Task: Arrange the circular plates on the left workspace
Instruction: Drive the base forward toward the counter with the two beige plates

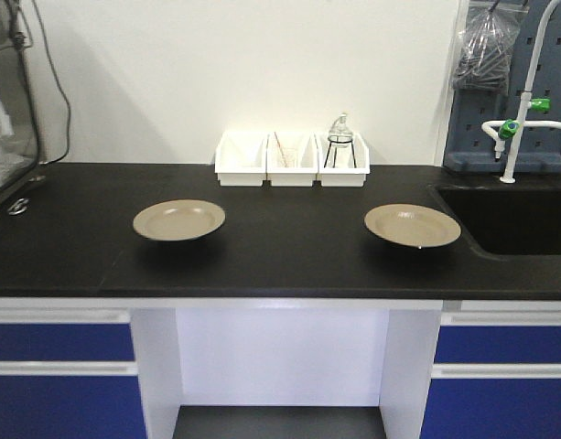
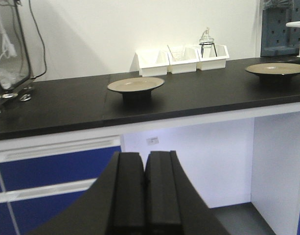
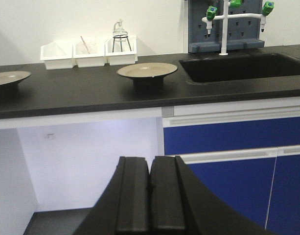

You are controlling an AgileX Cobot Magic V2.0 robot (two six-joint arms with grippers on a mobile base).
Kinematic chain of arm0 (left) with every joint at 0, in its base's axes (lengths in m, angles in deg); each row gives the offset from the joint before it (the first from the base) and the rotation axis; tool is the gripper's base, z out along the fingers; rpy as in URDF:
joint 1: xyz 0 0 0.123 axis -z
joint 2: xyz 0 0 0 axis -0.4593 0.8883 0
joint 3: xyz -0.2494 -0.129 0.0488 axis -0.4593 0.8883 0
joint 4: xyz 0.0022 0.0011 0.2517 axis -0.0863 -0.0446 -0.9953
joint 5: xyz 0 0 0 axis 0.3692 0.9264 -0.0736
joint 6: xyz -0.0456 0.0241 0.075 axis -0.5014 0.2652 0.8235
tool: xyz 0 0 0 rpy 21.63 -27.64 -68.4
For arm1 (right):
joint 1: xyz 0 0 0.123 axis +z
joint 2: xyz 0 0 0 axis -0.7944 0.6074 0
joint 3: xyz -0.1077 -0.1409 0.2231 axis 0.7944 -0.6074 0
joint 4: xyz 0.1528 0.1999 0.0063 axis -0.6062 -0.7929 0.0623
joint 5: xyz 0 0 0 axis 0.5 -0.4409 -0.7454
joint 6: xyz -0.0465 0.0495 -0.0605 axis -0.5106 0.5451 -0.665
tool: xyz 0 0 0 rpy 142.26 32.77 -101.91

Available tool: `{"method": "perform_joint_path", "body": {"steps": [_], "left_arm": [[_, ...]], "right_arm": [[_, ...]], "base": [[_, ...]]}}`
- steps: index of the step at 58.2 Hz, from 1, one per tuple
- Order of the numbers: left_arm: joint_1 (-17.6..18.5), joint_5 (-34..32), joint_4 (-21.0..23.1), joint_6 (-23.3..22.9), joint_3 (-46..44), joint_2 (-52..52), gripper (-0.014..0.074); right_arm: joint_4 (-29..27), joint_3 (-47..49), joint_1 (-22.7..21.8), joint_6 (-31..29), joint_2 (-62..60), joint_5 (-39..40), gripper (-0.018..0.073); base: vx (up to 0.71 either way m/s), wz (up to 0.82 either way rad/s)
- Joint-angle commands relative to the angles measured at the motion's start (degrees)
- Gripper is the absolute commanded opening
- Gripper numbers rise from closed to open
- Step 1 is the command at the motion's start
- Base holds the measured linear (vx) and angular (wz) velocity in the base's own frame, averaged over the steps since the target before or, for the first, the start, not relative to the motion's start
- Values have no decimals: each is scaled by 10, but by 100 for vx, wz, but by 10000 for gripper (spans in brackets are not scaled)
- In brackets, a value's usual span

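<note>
My left jaws are pressed together with nothing between them. They sit low in the left wrist view, below the white front edge of the surface (image 1: 289, 261) and in front of the open white space under it. My right jaws are the same: pads flat against each other, holding nothing, low in front of the cabinets and well apart from anything on top.

Two round tan plates with dark rims rest flat on the black surface, well apart from each other. The left plate (image 1: 178, 220) lies on the left half, out in the open and nearer the front edge than the back wall. From my left wrist it stands straight ahead and above my jaws, raised on its dark foot. The right plate (image 1: 413, 225) lies towards the right, just beside the near left corner of the sink (image 1: 513, 219) but not over its edge. From my right wrist it is directly ahead of me.

Behind and between the plates, three white bins (image 1: 292, 158) stand side by side against the wall. The right-hand bin holds a glass flask (image 1: 340, 137) on a dark wire stand. A white tap (image 1: 523, 119) with green knobs rises behind the sink, in front of a grey-blue peg rack (image 1: 472, 110). At the far left stands a clear case (image 1: 5, 101), with a cable hanging down the wall beside it.
</note>
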Motion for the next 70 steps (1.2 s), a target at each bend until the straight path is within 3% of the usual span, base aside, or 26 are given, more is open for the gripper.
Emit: {"method": "perform_joint_path", "body": {"steps": [1, 70], "left_arm": [[4, -46, 1, -4, 7, -8, 2], [4, -46, 1, -4, 7, -8, 2]], "right_arm": [[0, -3, -3, -6, -7, 49, -4], [0, -3, -3, -6, -7, 49, -4]], "base": [[49, -15], [46, -3]]}}
